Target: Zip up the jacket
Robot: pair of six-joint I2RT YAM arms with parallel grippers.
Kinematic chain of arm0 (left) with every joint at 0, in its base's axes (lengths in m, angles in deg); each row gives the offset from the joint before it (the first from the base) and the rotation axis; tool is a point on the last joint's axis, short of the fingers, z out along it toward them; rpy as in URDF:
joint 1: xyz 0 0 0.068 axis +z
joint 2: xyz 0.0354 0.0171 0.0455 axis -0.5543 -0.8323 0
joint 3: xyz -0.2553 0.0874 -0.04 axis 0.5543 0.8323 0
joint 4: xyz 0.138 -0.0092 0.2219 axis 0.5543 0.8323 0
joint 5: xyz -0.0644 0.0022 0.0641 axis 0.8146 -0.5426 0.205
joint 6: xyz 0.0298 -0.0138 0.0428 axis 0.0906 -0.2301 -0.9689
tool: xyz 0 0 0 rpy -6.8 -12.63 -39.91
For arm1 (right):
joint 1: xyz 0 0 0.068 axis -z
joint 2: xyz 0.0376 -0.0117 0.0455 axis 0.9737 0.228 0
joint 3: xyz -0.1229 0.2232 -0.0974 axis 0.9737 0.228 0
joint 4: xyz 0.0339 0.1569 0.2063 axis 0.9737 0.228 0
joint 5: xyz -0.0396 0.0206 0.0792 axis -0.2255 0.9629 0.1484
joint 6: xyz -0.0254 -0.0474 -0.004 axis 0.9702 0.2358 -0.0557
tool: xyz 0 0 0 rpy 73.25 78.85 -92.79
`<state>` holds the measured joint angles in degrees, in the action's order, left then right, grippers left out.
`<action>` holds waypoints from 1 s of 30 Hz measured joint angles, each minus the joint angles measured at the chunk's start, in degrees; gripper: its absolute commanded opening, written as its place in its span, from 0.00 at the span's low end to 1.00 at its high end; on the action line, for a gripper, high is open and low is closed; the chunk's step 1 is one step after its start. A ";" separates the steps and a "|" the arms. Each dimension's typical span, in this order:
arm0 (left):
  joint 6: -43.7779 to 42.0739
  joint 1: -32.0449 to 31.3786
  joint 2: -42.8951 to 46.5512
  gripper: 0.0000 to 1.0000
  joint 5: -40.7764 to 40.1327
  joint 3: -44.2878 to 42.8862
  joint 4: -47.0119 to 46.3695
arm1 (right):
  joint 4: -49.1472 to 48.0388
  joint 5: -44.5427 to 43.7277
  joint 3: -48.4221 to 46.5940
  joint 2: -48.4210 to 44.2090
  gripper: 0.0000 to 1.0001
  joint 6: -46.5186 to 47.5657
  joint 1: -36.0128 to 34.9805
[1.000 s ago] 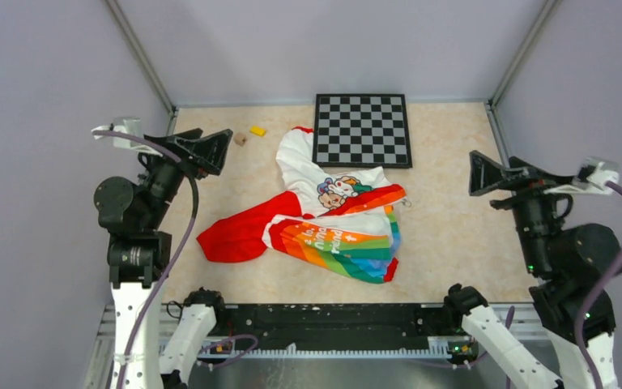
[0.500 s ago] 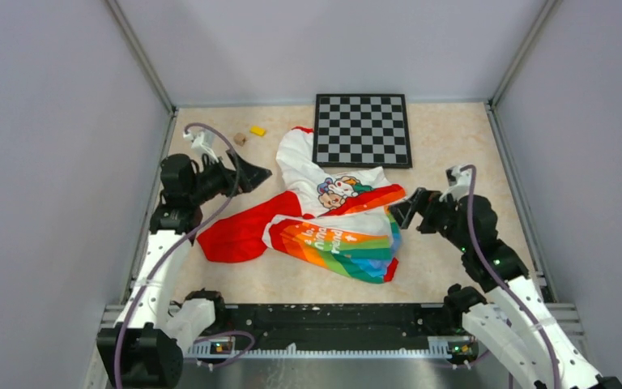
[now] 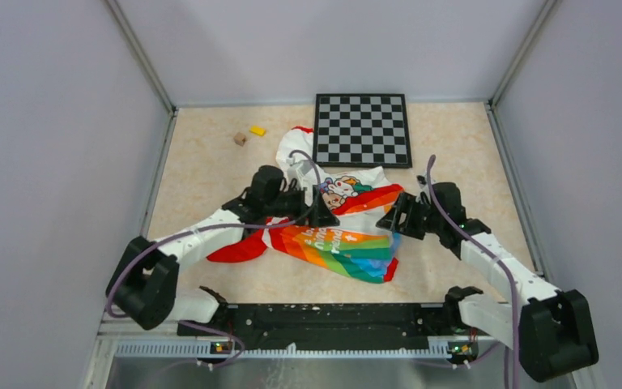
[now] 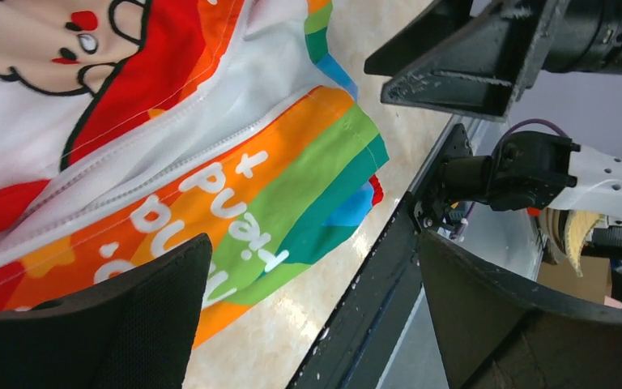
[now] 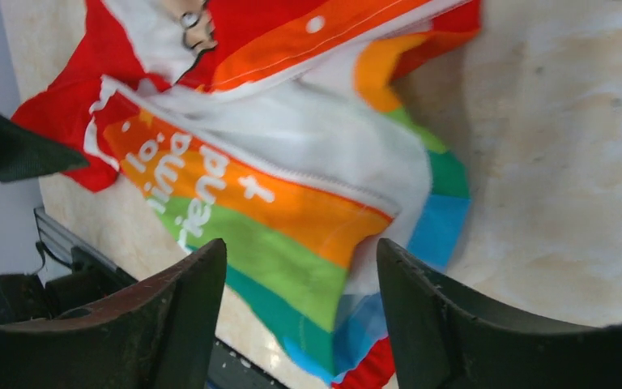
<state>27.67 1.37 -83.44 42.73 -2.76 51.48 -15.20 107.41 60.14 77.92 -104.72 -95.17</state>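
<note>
While both my grippers hover at the crumpled jacket [image 3: 348, 243] at mid-table, jaws apart and empty, left gripper [image 3: 322, 215] over its middle, right gripper [image 3: 389, 220] at its right edge, a pinch may gather loose fabric and miss the zipper [image 4: 138, 158]. Folded panels overlap the track. The checkerboard [image 3: 362, 130] lies right against the jacket; the yellow block [image 3: 257, 130] and brown block [image 3: 240, 138] lie well apart, behind.

We see white shells on the long links of the left arm [image 3: 202, 233] and the right arm [image 3: 498, 263], with black housings at the joints. A lilac cable [image 3: 121, 263] trails along each. The left gripper [image 4: 316, 324] and right gripper [image 5: 300, 316] are black, with broad wedge-shaped fingers [image 4: 129, 324]. The right one's edges look scuffed and speckled.
</note>
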 measured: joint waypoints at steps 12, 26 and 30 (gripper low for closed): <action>1.38 -9.27 -20.65 0.88 -1.53 -9.66 -9.14 | -13.53 12.28 2.75 14.01 0.45 -0.33 10.97; 4.17 -13.05 -26.75 0.78 -3.93 -9.29 -13.33 | -13.75 16.22 13.66 7.89 0.24 -3.80 -3.30; 3.56 -13.09 -26.12 0.79 -5.88 -9.22 -12.09 | -5.57 12.87 12.33 3.41 0.44 -1.51 -1.88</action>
<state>31.23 -11.72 -109.56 36.85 -11.98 39.39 -20.78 120.29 72.47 81.33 -106.23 -97.05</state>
